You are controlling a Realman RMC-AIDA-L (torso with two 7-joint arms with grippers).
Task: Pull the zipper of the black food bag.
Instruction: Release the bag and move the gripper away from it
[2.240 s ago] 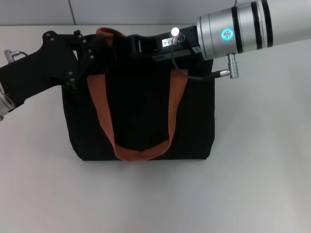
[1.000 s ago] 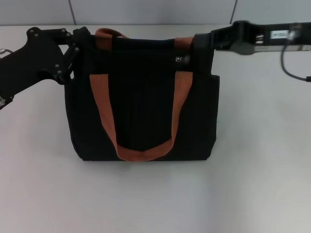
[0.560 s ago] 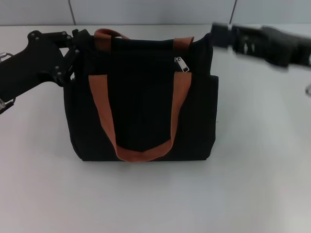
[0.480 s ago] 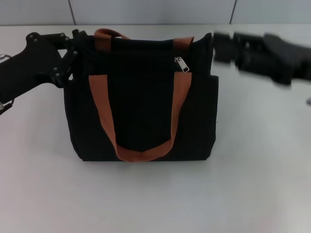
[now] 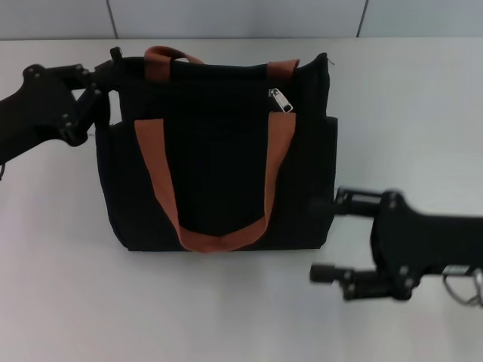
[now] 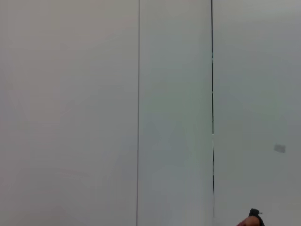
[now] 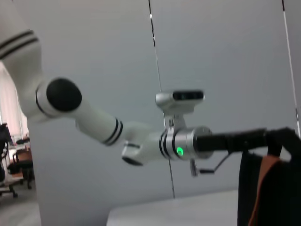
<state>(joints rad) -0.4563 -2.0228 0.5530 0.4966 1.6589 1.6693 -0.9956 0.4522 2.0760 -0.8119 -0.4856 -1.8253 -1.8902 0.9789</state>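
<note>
The black food bag (image 5: 219, 162) stands in the middle of the table in the head view, with two rust-orange handles (image 5: 155, 170). The silver zipper pull (image 5: 280, 99) hangs free at the bag's upper edge, right of centre. My left gripper (image 5: 106, 66) is at the bag's top left corner and is shut on the fabric there. My right gripper (image 5: 324, 237) is low by the bag's lower right corner, open and empty; its upper fingertip (image 5: 337, 202) is right at the bag's side. The right wrist view shows the bag's edge (image 7: 275, 188) and my left arm (image 7: 183, 141).
The bag stands on a white table (image 5: 226, 309) with grey wall panels (image 5: 226, 16) behind it. The left wrist view shows only wall panels (image 6: 174, 113).
My right gripper has left the zipper pull at the bag's top right and swung down to the bag's lower right, now open. My left gripper has shifted slightly left.
</note>
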